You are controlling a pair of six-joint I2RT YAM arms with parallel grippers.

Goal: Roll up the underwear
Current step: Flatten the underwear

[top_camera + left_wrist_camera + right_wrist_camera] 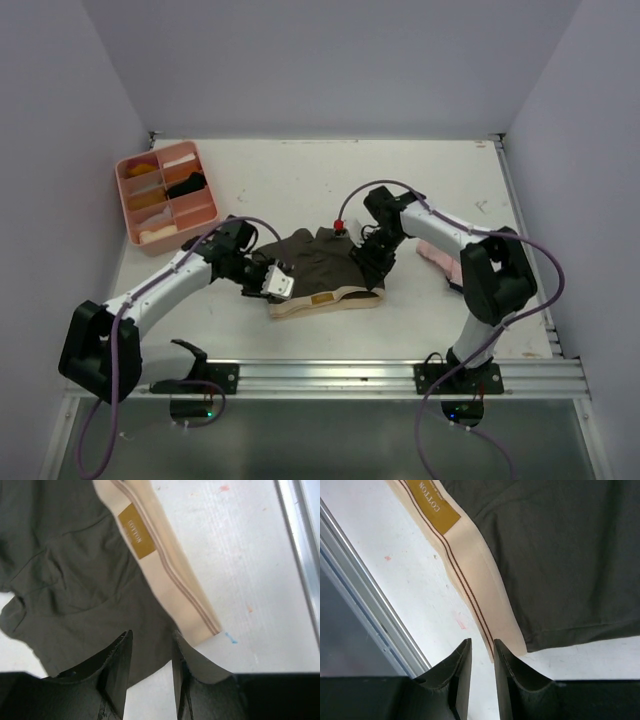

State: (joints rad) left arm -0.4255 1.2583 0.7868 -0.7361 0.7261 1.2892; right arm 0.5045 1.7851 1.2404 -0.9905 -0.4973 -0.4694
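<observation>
The olive underwear [325, 268] lies flat between left hand [278, 283] and right hand [372, 263].

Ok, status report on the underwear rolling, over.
Left gripper narrow over edge of the dark olive cloth underwear, grip unclear. Right gripper barely open beside its cream waistband corner. Underwear spread, unrolled. Pale pink cloth garment apart, right side.

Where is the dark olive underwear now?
In the top view, the dark olive underwear lies at the middle of the table, between the left gripper and the right gripper, its cream waistband toward the near edge.
</observation>
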